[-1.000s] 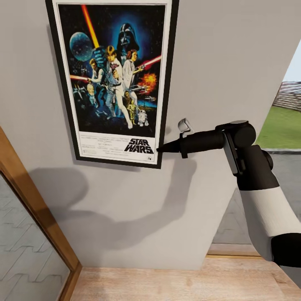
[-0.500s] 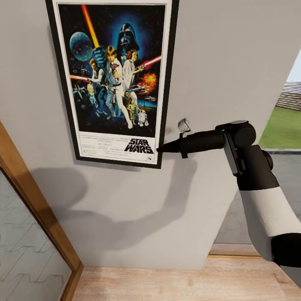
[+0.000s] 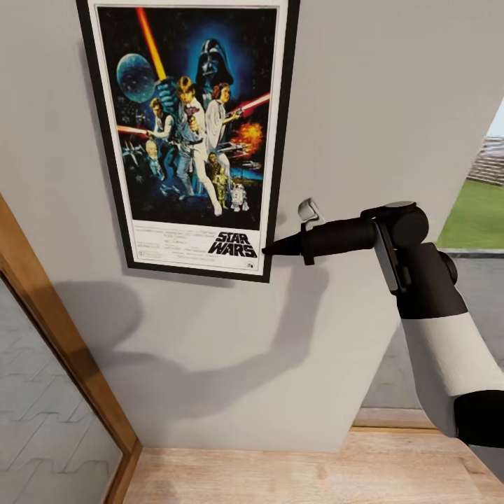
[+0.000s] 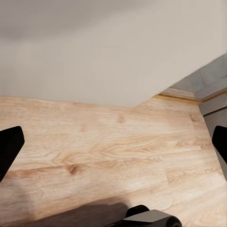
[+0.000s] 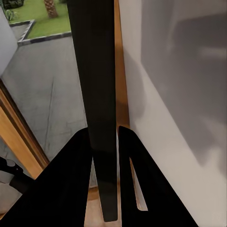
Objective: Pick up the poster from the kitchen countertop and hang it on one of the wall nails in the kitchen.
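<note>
We see the black-framed rectangular Star Wars poster (image 3: 189,133) just in front of the grey wall (image 3: 392,105); our black right gripper (image 3: 269,249) pinches its right edge near the bottom, the left gripper's (image 4: 113,146) 2 fingers spread over wooden flooring (image 4: 104,151).

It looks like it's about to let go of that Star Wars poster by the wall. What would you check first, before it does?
1. Grip: right gripper is shut on the poster at its lower right edge; the right wrist view shows the dark frame edge between the fingers. Ok.
2. Poster against the wall: it sits close to the wall, a little tilted. Ok.
3. Caught on a nail: the top edge is cut off by the head view, no nail visible. Cannot tell.
4. Left gripper: fingers spread wide over the wooden floor, holding nothing. Ok.
5. Room to pull the right arm back: nothing visible near the forearm. Ok.
</note>
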Robot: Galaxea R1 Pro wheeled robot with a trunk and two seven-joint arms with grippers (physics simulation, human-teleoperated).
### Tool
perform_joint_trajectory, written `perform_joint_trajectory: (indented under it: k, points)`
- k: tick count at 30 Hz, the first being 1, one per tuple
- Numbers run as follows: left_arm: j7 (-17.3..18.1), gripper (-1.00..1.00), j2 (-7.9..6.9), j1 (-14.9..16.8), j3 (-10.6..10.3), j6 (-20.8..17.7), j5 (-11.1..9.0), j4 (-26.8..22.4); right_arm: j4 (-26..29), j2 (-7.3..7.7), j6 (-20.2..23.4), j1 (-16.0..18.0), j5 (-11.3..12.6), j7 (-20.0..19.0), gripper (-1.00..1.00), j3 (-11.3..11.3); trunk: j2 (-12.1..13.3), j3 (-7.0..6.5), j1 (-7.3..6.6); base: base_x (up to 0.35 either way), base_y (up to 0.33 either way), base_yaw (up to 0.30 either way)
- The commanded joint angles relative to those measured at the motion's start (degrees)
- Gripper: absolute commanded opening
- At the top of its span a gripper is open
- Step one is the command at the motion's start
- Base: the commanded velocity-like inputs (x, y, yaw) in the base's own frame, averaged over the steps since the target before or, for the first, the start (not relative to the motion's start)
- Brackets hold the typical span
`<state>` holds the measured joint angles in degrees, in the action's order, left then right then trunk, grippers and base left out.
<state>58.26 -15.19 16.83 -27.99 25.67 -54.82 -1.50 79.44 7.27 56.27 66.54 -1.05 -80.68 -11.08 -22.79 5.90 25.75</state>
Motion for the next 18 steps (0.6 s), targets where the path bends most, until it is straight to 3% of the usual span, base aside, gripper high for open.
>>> perform_joint_trajectory:
  k: [1, 18]
  points:
    - [0.1, 1.00, -0.01, 0.0, -0.5, 0.3, -0.4, 0.0, 0.0, 0.02, 0.7, 0.1, -0.1, -0.3, -1.00, 0.0, -0.1, 0.13, 0.04, 0.000, 0.088, 0.000]
    - [0.1, 1.00, -0.01, 0.0, -0.5, 0.3, -0.4, 0.0, 0.0, 0.02, 0.7, 0.1, 0.0, -0.3, -1.00, 0.0, -0.1, 0.13, 0.04, 0.000, 0.011, 0.000]
